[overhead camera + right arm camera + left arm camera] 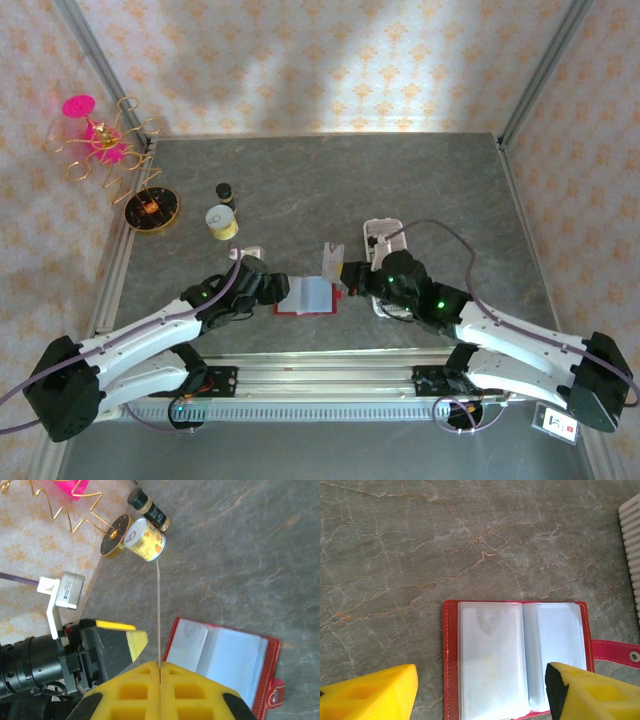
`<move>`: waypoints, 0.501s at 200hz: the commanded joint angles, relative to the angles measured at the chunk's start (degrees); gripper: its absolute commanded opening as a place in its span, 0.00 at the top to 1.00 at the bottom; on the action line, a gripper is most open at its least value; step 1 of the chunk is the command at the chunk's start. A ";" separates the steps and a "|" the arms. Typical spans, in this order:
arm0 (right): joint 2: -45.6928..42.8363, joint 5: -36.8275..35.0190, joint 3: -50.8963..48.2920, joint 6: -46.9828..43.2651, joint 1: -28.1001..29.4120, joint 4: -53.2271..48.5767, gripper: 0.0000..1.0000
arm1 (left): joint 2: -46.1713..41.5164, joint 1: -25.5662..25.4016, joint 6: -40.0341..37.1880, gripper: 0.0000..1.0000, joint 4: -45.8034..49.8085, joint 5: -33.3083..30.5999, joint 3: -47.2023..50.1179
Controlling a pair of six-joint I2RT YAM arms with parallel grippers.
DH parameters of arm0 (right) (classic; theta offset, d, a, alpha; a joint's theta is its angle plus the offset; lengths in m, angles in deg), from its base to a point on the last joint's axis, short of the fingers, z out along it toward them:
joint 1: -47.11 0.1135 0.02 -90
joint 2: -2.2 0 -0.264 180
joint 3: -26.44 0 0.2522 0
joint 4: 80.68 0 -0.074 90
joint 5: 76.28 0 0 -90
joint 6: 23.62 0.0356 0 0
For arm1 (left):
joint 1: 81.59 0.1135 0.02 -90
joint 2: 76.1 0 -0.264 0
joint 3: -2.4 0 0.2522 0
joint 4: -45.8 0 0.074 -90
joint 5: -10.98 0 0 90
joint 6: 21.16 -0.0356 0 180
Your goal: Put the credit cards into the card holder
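Observation:
The red card holder [308, 296] lies open on the table between the two arms, its clear pale sleeves [492, 655] facing up and its strap [620, 652] out to one side. My left gripper [272, 290] hangs open just over it. One yellow finger [370, 695] is off the holder's red edge and the other [590, 692] is over the far page. My right gripper [159, 666] is shut on a credit card [158, 610], seen edge-on as a thin pale line. That card [331, 258] is up in the air just behind the holder [225, 660].
A white ribbed tray [383, 238] lies partly under the right arm. At the back left stand a small yellow can [222, 221], a dark bottle [225, 192] and a gold wire stand [150, 208] with pink ornaments. Patterned walls close in the table.

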 commanded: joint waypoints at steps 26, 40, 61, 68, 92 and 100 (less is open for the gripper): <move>6.83 -7.27 -3.99 10.95 4.78 11.55 1.00 | 4.10 0.12 -1.49 0.33 -2.96 1.09 -0.71; 9.58 -7.34 -4.15 12.34 5.02 12.63 1.00 | 5.75 -0.15 -1.52 0.33 -4.24 1.91 -0.51; 14.34 -5.75 -4.15 13.73 5.58 15.90 1.00 | 7.40 -0.64 -1.31 0.33 -4.20 0.76 -0.64; 16.08 -5.50 -3.50 13.97 5.86 16.05 1.00 | 7.52 -0.73 -1.16 0.33 -4.58 0.43 -0.40; 20.39 -5.56 -1.54 14.02 6.49 16.37 1.00 | 7.59 -0.94 -1.03 0.36 -6.78 0.33 0.63; 21.55 -5.41 -1.11 14.11 6.60 16.82 1.00 | 7.93 -1.11 -1.04 0.38 -6.98 0.28 0.63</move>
